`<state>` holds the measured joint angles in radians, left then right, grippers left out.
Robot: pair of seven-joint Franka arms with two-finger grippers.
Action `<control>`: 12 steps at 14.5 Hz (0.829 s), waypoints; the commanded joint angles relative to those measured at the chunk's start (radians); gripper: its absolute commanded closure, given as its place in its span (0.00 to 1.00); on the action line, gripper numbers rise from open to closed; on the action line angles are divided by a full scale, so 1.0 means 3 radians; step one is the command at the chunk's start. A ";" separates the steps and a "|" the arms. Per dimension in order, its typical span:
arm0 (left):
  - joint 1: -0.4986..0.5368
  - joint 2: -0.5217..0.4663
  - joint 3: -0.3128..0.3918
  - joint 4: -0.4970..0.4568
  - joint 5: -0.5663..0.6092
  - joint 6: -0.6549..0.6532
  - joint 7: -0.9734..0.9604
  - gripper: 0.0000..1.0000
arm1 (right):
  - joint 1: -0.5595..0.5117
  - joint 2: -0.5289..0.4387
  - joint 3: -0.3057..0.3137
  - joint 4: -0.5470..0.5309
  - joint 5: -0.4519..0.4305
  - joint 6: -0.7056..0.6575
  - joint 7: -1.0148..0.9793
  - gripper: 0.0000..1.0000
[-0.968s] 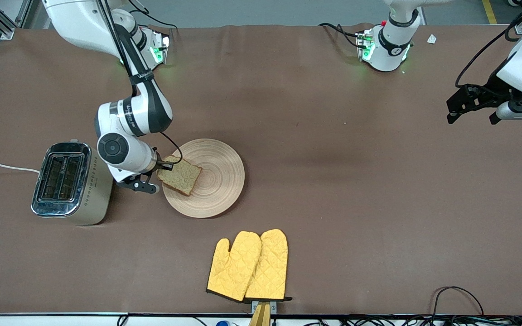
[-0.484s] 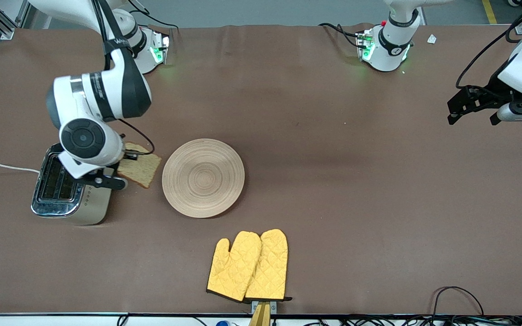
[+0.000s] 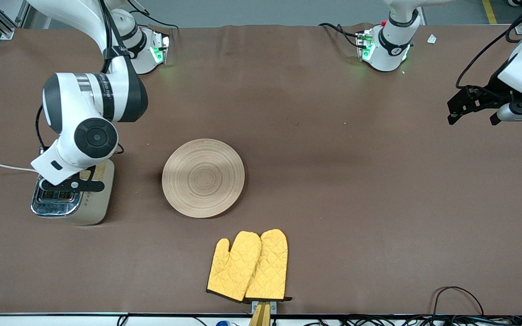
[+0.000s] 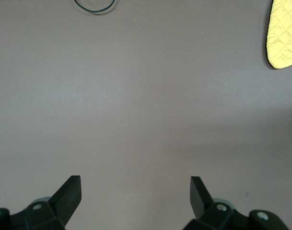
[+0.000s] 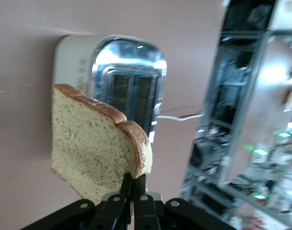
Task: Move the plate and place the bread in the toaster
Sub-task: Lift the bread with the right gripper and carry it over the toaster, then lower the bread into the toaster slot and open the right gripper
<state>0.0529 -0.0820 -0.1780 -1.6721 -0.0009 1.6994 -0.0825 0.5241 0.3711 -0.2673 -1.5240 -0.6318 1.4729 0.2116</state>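
Over the toaster, the right gripper clamped the bread; next, lowering it edge-first into a slot; the left gripper, fingers apart, waited.

The right arm is bent down at its end of the table, and the right gripper is held over the toaster, its fingers pinched on one edge of the bread, which is carried upright. The left arm is parked; the left gripper is spread wide above bare table.
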 commanded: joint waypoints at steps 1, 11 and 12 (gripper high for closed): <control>0.0003 0.0013 0.0005 0.0051 -0.0038 -0.0014 0.0019 0.00 | -0.0034 0.0026 0.0027 -0.0013 -0.0404 -0.0021 -0.0138 1.00; 0.0003 0.0013 0.0005 0.0046 -0.0038 -0.0014 0.0024 0.00 | -0.0259 0.0292 0.0027 -0.0079 -0.0660 0.0055 -0.0158 0.99; 0.0003 0.0013 0.0005 0.0046 -0.0038 -0.0014 0.0024 0.00 | -0.0264 0.0292 0.0022 -0.0079 -0.0660 0.0055 -0.0158 0.99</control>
<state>0.0529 -0.0820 -0.1780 -1.6721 -0.0009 1.6994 -0.0823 0.4537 0.4688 -0.2688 -1.5375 -0.8037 1.4825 0.1672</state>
